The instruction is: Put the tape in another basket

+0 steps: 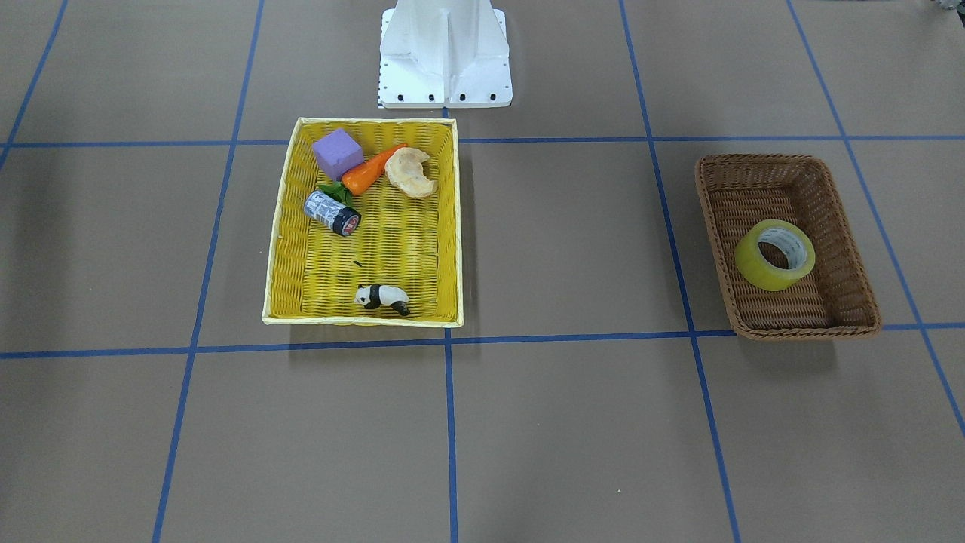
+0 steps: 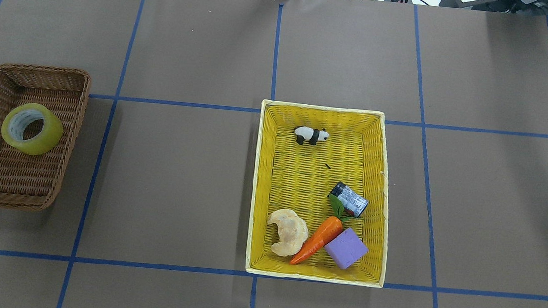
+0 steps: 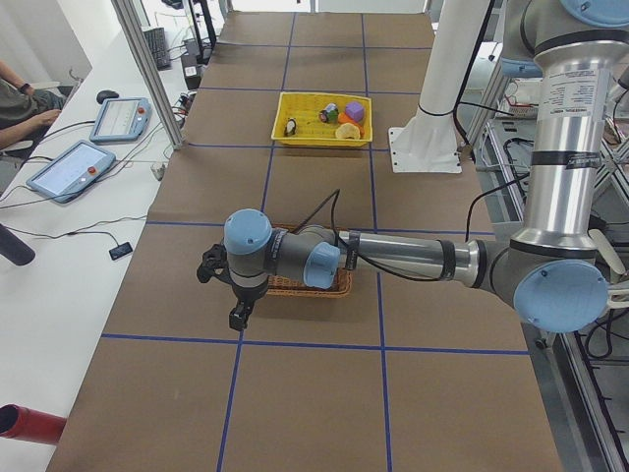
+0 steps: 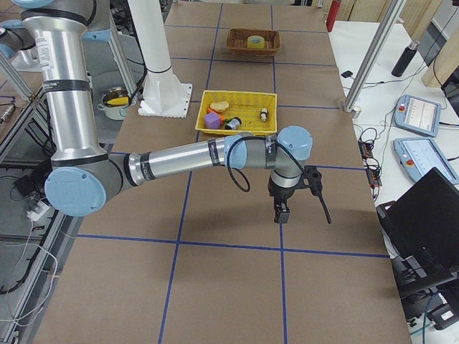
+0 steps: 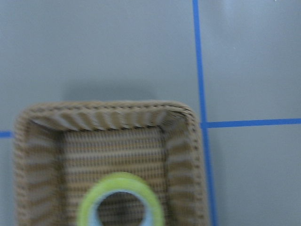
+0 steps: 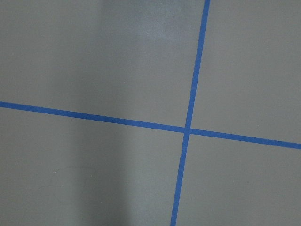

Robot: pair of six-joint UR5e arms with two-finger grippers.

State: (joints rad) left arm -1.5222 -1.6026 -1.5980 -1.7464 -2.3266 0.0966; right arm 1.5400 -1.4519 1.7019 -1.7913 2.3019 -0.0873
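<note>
The tape [image 1: 754,262], a yellowish roll with a white core, lies in the dark brown wicker basket [image 1: 784,161]. Both show in the overhead view, tape [image 2: 50,135] and basket [image 2: 43,70], at the far left. The left wrist view looks straight down on the tape [image 5: 120,181] and the basket's rim [image 5: 108,110], with no fingers in frame. My left gripper [image 3: 239,315] shows only in the exterior left view, beside the basket [image 3: 342,289]. My right gripper [image 4: 281,213] hangs over bare table beside the yellow basket. I cannot tell if either is open or shut.
A yellow woven basket [image 2: 327,108] at the table's middle holds a purple block [image 2: 346,248], a toy carrot [image 2: 319,237], a bread piece [image 2: 288,230], a black-and-white cylinder [image 2: 350,199] and a toy panda [image 2: 310,135]. The white robot pedestal [image 1: 445,60] stands behind it.
</note>
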